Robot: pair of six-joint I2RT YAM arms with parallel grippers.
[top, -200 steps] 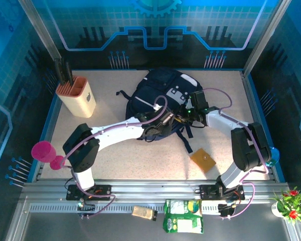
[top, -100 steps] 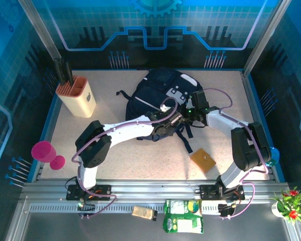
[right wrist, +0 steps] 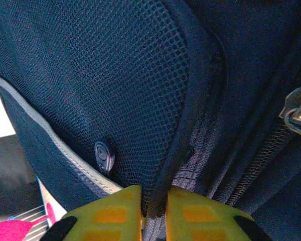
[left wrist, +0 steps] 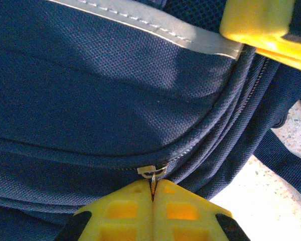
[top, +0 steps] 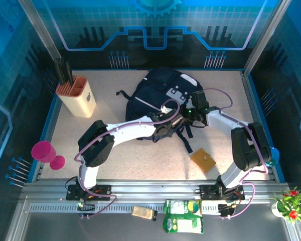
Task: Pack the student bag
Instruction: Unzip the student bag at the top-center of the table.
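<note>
Opening the bag [top: 153, 95] well means dragging along the zipper [left wrist: 188, 154], not upward. The left claw [left wrist: 153, 193], fully closed, pinches the pull [left wrist: 152, 172]. The right claw [right wrist: 153, 201], almost closed, anchors a seam [right wrist: 188, 130]. The bag lies under both claws.

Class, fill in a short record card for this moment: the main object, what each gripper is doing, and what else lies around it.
Main object: student bag, dark navy, lying on the table towards the far side
Left gripper: shut on the bag's zipper pull
Right gripper: closed on a dark fabric edge of the bag, beside the mesh panel
Other things: knife block far left; pink cup at the left edge; brown square near right
</note>
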